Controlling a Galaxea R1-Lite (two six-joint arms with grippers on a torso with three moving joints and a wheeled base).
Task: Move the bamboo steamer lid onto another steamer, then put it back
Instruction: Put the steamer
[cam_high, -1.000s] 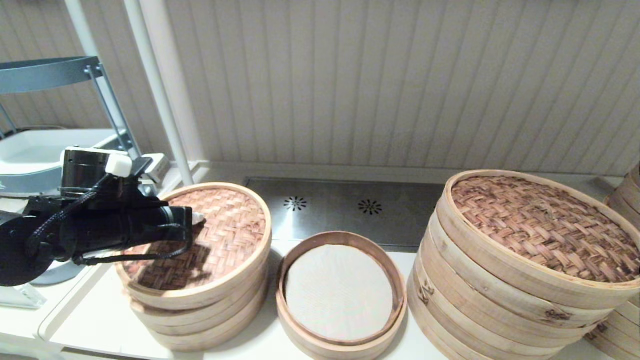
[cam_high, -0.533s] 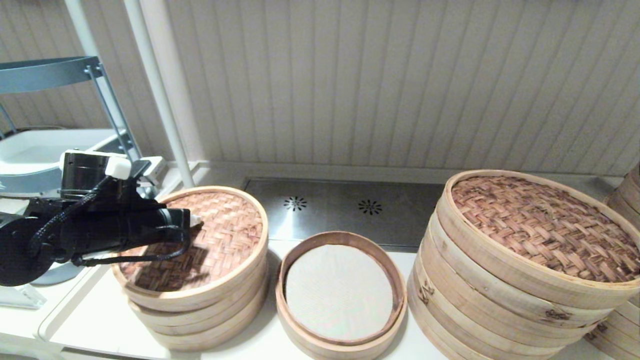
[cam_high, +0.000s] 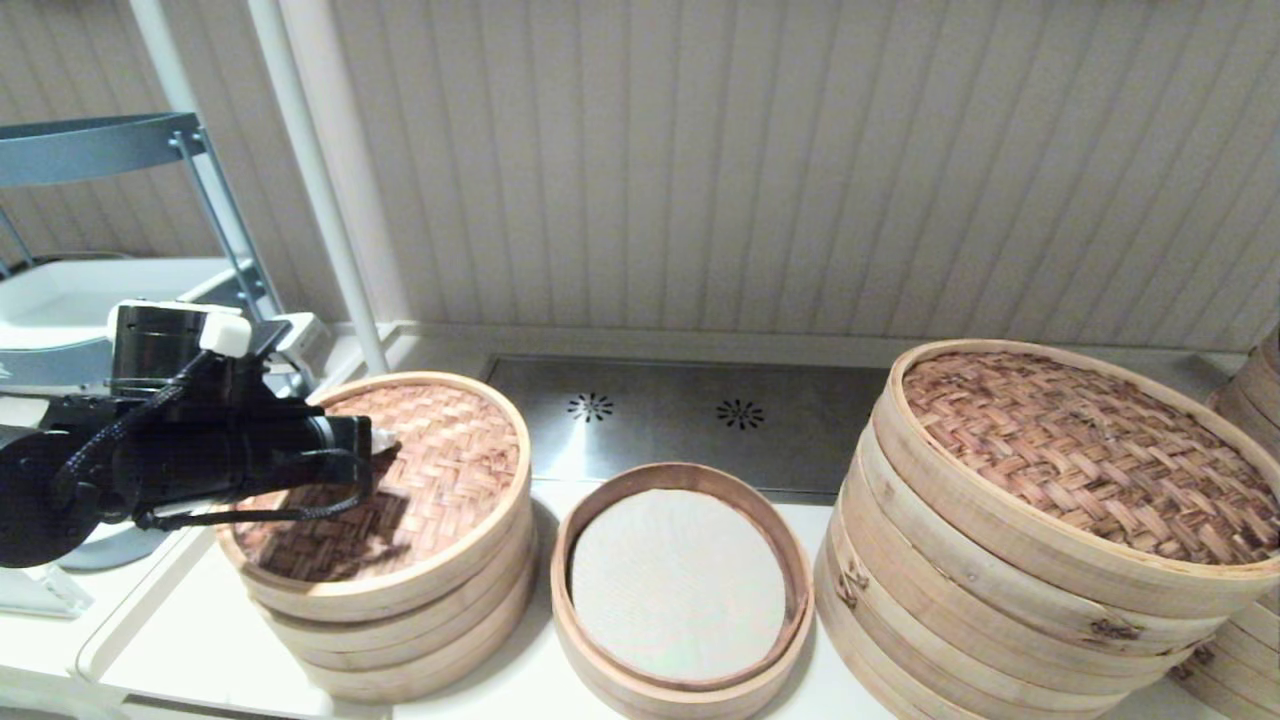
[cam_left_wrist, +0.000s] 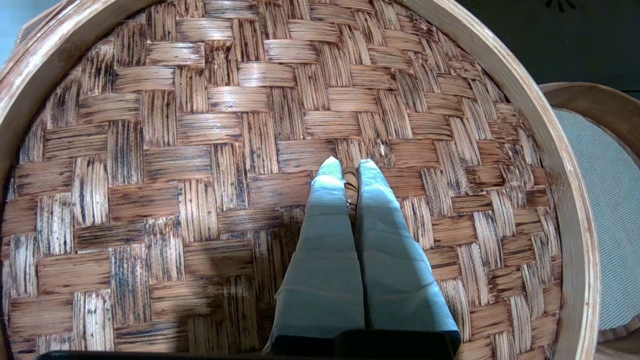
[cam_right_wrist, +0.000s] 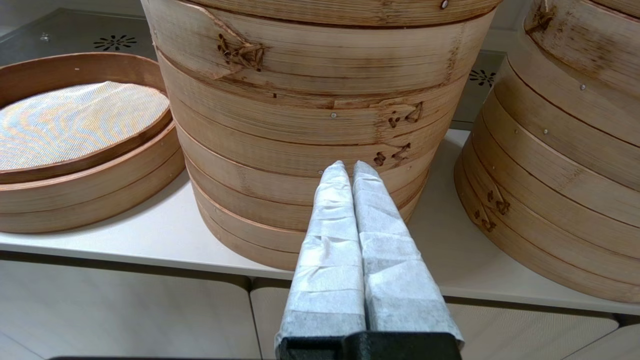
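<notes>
Head view. My left gripper reached in from the left edge of the frame over the bamboo steamer lid, which sat on the pale three-tier steamer at lower left. Just beside it, at lower centre, stood the low steamer with the grey-white liner; the large steamer stack filled the right. Against the frame one second before, the lid and my arm had shifted slightly toward the left, and the lid's near rim sat a little lower.

Left wrist view. My fingers were pressed together on the small loop handle at the lid's centre. I judged the lid light and stiff, its woven top rough enough not to slip; the thin loop was the only central hold and looked fragile, so a pull off the vertical could have tilted the lid.

Right wrist view. My right gripper hung parked before the large stack, fingers closed on nothing.
</notes>
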